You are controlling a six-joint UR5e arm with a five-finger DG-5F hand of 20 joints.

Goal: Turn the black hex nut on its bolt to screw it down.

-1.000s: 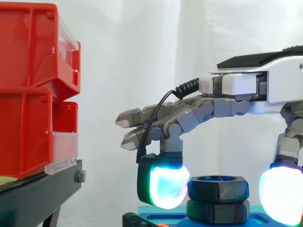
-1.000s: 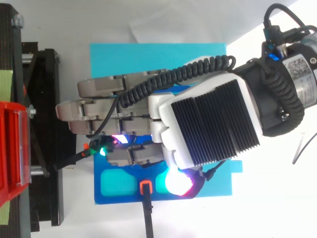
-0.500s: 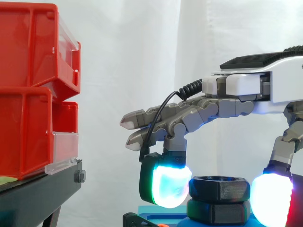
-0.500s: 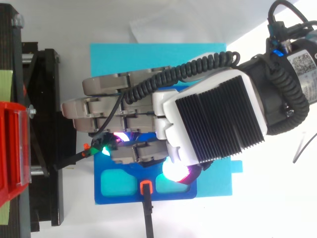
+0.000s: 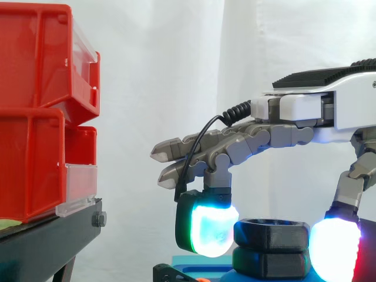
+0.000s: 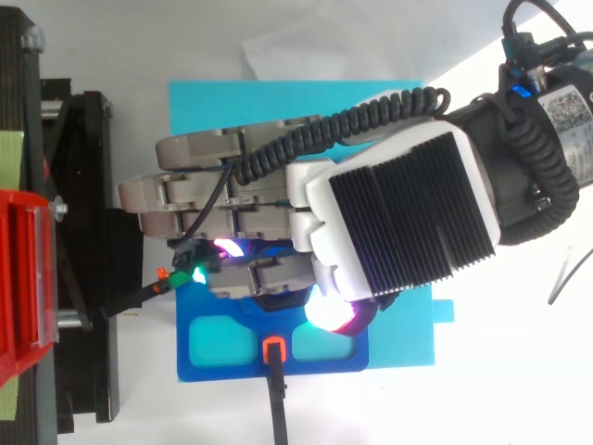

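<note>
The black hex nut (image 5: 272, 235) sits on its bolt above a second black hex part (image 5: 270, 263), on a blue base (image 6: 222, 343). My hand (image 5: 305, 108) reaches in from the right and hovers over the nut. One curled finger's glowing pad (image 5: 208, 230) presses the nut's left side, while the thumb's pad (image 5: 335, 244) meets its right side. The other fingers stretch out straight to the left above it. Seen from above, the hand (image 6: 389, 213) hides the nut.
Red bins (image 5: 41, 117) stand stacked on a black stand (image 5: 47, 241) at the left. A cyan sheet (image 6: 278, 102) lies under the blue base. An orange-tipped black part (image 6: 272, 350) sticks out at the base's near edge.
The thumb's pad has swung left from clear of the nut to its right side. The hand has shifted a little, and the nut's faces show at a slightly different angle.
</note>
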